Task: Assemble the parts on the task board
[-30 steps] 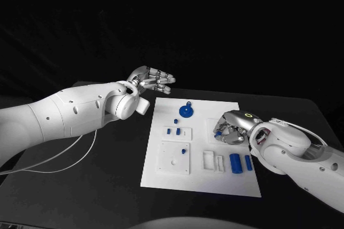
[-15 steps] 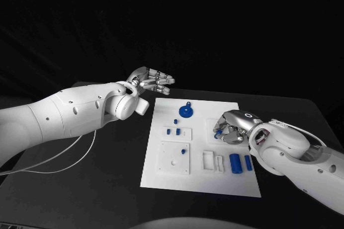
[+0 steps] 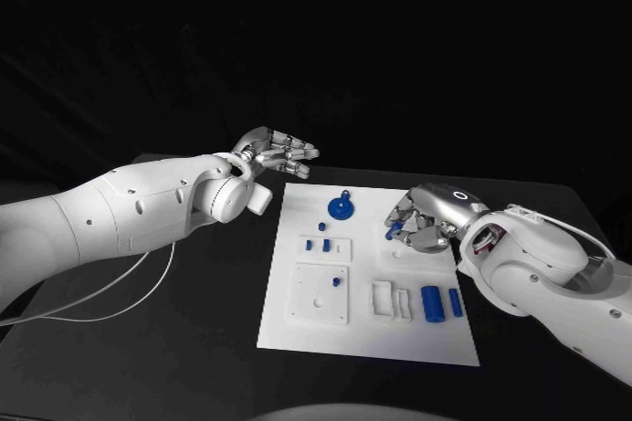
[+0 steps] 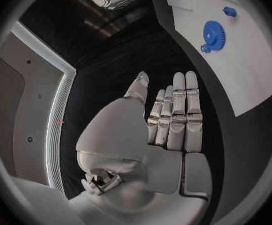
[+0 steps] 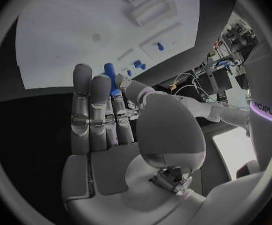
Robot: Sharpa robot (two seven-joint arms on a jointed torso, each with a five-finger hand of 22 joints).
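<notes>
Right robot hand [image 3: 424,225] is over the right side of the white task board [image 3: 373,334], fingers curled round a small blue part [image 5: 110,75], pinched between thumb and fingertips, held above the board; left robot hand [image 3: 277,152] is off the board's far left corner above the black table [image 3: 172,348], holding nothing, fingers straight and close together in the left wrist view; blue gear part [image 3: 342,205] lies flat near the board's far edge; two small blue pegs [image 3: 318,245] stand in a small white block at mid-board; another blue peg [image 3: 339,278] sits on the larger white block nearer the robot; two blue cylinders [image 3: 444,301] lie side by side near the board's right edge, beside white slotted pieces [image 3: 391,298]
</notes>
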